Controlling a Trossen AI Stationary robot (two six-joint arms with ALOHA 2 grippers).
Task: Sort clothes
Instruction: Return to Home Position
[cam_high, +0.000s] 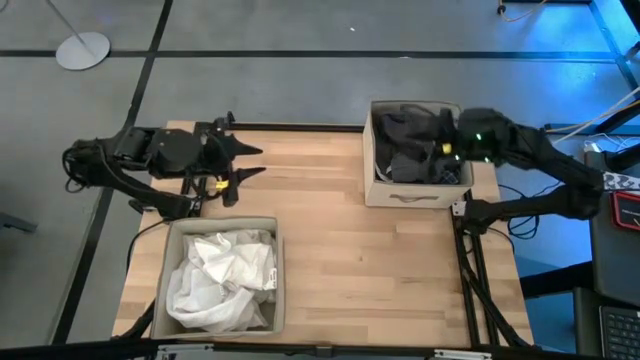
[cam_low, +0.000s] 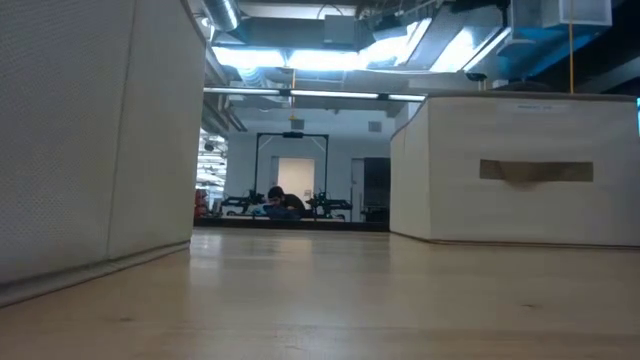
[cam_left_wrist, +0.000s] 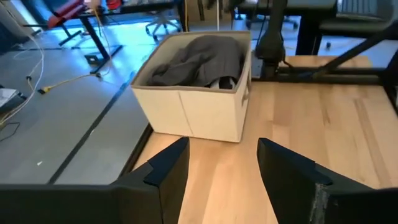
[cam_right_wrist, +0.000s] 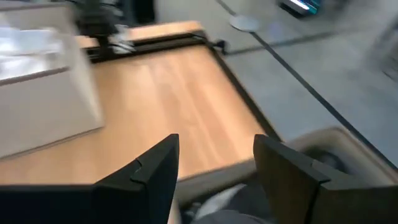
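Note:
White clothes (cam_high: 222, 280) lie heaped in the beige bin (cam_high: 276, 282) at the table's near left. Dark grey and dark clothes (cam_high: 408, 142) fill the beige bin (cam_high: 415, 194) at the far right; in the left wrist view these dark clothes (cam_left_wrist: 199, 57) show in their bin (cam_left_wrist: 193, 112). My left gripper (cam_high: 255, 162) hovers open over the table's far left, pointing toward the dark bin, with nothing between its fingers (cam_left_wrist: 166, 167). My right gripper (cam_high: 447, 150) hangs open above the dark bin, over its rim (cam_right_wrist: 311, 146), also holding nothing.
Bare wooden tabletop (cam_high: 340, 240) lies between the two bins. In the low view the white-clothes bin (cam_low: 90, 140) stands close on the left and the dark-clothes bin (cam_low: 520, 170) on the right. A person (cam_low: 275, 200) sits far off in the room behind.

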